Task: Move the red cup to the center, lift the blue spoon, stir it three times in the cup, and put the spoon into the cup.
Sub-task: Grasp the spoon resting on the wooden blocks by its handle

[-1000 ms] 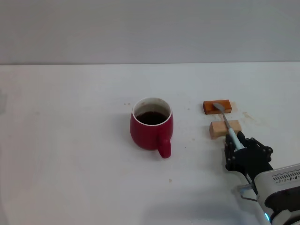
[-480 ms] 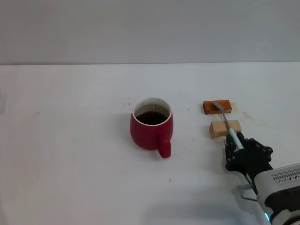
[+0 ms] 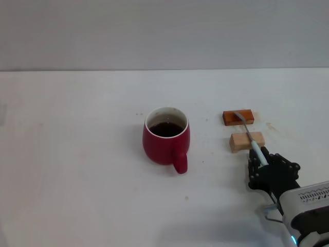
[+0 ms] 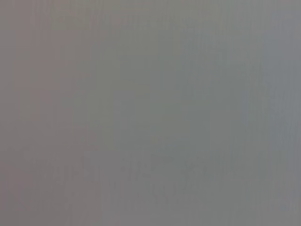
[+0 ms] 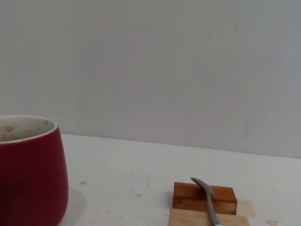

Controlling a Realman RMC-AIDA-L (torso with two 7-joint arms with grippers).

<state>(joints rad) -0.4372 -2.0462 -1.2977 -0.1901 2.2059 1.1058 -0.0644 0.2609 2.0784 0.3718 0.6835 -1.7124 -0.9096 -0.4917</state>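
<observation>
The red cup (image 3: 166, 141) stands upright near the middle of the white table, dark liquid inside, its handle facing me; it also fills the edge of the right wrist view (image 5: 28, 174). To its right the blue spoon (image 3: 247, 131) lies across two small blocks, its metal bowl on the far one. My right gripper (image 3: 262, 162) sits at the near end of the spoon, its black fingers shut around the pale blue handle. The right wrist view shows only the spoon's (image 5: 209, 202) metal neck and bowl. The left gripper is out of view.
An orange-brown block (image 3: 238, 117) and a pale wooden block (image 3: 247, 141) lie under the spoon, right of the cup. The white table (image 3: 77, 154) stretches bare to the left. A grey wall stands behind. The left wrist view is plain grey.
My right gripper and the spoon's handle have shifted slightly right and toward me. The cup and blocks have stayed put.
</observation>
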